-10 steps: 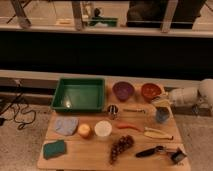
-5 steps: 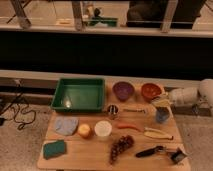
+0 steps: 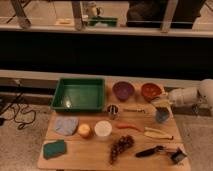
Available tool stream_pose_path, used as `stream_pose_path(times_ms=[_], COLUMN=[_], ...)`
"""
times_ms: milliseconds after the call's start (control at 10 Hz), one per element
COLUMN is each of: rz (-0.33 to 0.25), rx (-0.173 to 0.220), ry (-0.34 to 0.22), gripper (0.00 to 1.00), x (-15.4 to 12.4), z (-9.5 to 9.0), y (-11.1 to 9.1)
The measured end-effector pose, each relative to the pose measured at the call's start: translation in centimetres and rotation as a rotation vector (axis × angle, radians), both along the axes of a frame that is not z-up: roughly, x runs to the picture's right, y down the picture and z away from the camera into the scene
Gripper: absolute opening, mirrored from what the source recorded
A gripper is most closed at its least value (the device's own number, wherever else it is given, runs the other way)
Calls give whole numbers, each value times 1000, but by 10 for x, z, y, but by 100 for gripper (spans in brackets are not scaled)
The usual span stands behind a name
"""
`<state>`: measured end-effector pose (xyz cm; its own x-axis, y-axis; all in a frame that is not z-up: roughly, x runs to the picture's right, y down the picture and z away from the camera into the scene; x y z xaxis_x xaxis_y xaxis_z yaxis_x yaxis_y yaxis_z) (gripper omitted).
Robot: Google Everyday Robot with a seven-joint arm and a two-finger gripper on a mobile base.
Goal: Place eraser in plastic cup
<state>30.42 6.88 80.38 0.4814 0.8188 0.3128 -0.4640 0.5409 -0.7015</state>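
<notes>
The small blue-grey plastic cup (image 3: pixel 161 116) stands upright near the right edge of the wooden table (image 3: pixel 90 157). My white arm (image 3: pixel 187 95) reaches in from the right. The gripper (image 3: pixel 159 104) hangs just above and slightly behind the plastic cup, in front of the orange bowl (image 3: pixel 151 90). I cannot make out an eraser anywhere on the table or in the gripper.
A green tray (image 3: pixel 79 93), a purple bowl (image 3: pixel 123 90), a steel cup (image 3: pixel 113 110), a white tub (image 3: pixel 103 128), an orange fruit (image 3: pixel 84 130), a blue cloth (image 3: pixel 66 125), a green sponge (image 3: pixel 54 148), grapes (image 3: pixel 121 146), a banana (image 3: pixel 157 133) and a black-handled tool (image 3: pixel 150 151) share the table.
</notes>
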Motion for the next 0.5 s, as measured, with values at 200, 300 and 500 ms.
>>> stream_pose_path(times_ms=[200,300,500], rz=[0,0,0], rx=[0,0,0], ry=[0,0,0], gripper=[22,30,52], x=[0,0,0], z=[0,0,0], y=[0,0,0])
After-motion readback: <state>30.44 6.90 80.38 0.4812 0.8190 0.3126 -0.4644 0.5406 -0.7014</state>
